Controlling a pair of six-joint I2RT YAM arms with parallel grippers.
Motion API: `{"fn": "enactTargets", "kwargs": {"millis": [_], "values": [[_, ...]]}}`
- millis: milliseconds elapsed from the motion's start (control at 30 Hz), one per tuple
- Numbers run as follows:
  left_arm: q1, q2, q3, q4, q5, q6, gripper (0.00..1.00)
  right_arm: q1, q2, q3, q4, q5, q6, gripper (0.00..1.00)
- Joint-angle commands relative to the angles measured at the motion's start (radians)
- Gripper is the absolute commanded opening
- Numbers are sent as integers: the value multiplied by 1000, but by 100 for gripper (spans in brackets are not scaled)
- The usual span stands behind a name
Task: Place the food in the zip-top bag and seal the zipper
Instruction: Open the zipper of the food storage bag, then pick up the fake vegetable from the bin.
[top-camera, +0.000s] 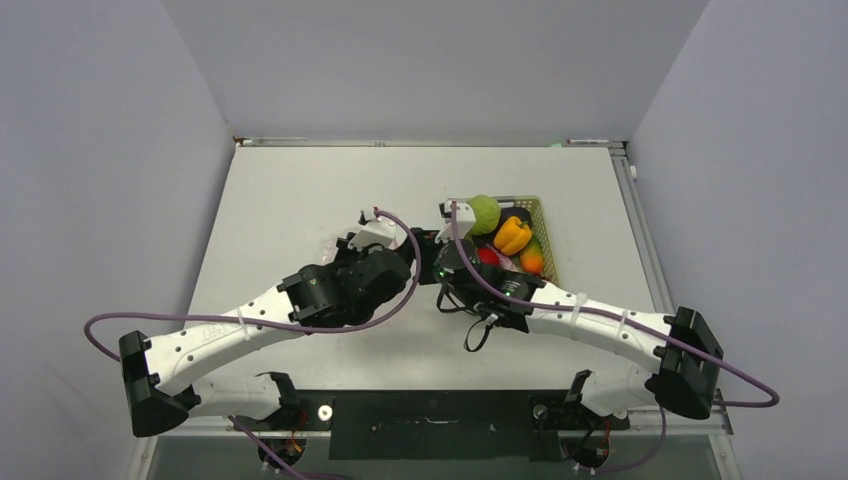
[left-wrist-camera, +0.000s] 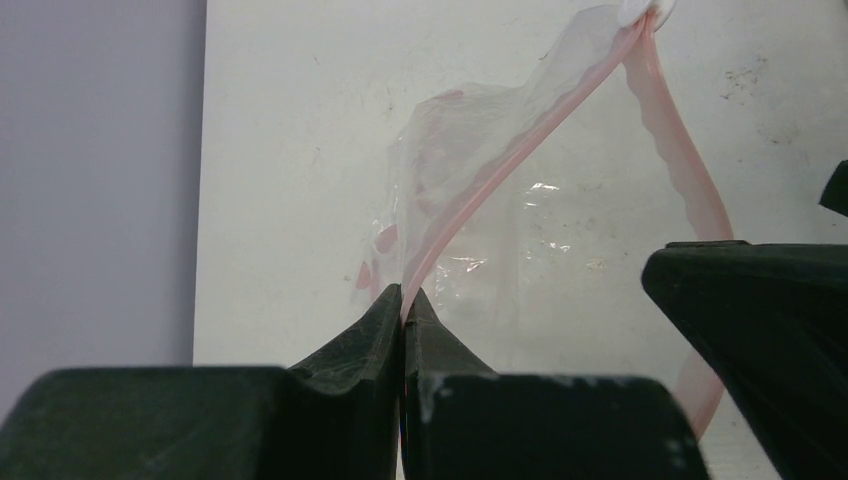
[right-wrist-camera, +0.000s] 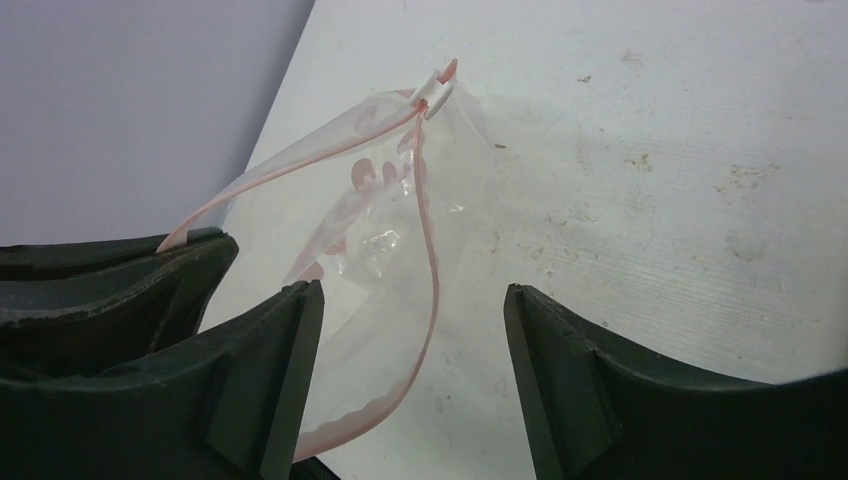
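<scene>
The zip-top bag (left-wrist-camera: 470, 150) is clear and empty, and its mouth gapes. My left gripper (left-wrist-camera: 405, 300) is shut on one side of the pink zipper (left-wrist-camera: 520, 150), which runs up to a white slider (left-wrist-camera: 640, 10). My right gripper (right-wrist-camera: 412, 295) is open, and the other side of the zipper (right-wrist-camera: 432, 260) curves loosely between its fingers, close to the left one. The bag (right-wrist-camera: 370, 200) hangs just ahead of it. In the top view both grippers meet at mid-table and hide the bag. The food lies in the basket: green apple (top-camera: 485, 213), yellow pepper (top-camera: 513, 235), orange (top-camera: 532, 260), red tomato (top-camera: 487, 256).
The pale mesh basket (top-camera: 545, 215) stands right of the grippers, close to the right arm's wrist. White table (top-camera: 300, 200) stretches to the left and back. Grey walls close in on three sides.
</scene>
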Motion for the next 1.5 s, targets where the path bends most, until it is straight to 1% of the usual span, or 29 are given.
{"fn": "enactTargets", "kwargs": {"millis": [0,100,233,433,600,700,833,967,1133,1233,1267,1333,1467], "values": [[3,-18,-6,51,16,-9,0,-13,-87,-3,-85,57,-57,68],[3,-29,-14,64,25,-3,0,-16,-145,-27,-124,111,-88,69],[3,-28,-26,81,45,1,0,-21,-209,-44,-192,183,-136,73],[4,-17,-30,91,70,-3,0,-35,-277,-23,-355,305,-201,74],[4,-21,-29,99,93,2,0,-75,-296,20,-504,377,-245,78],[7,-23,-34,116,116,12,0,-153,-302,29,-545,340,-269,78],[13,-13,-27,119,139,22,0,-261,-305,26,-540,281,-308,79],[27,-10,-15,106,164,23,0,-327,-267,43,-532,258,-336,85],[47,-26,-7,105,214,31,0,-424,-214,61,-488,141,-359,87],[67,-35,-2,104,244,46,0,-486,-171,79,-467,70,-365,89],[77,-39,-4,104,251,48,0,-500,-155,87,-460,51,-365,94],[86,-54,-15,114,262,53,0,-521,-123,109,-448,23,-369,98],[101,-89,-54,158,276,67,0,-539,-70,150,-416,-18,-381,100]]}}
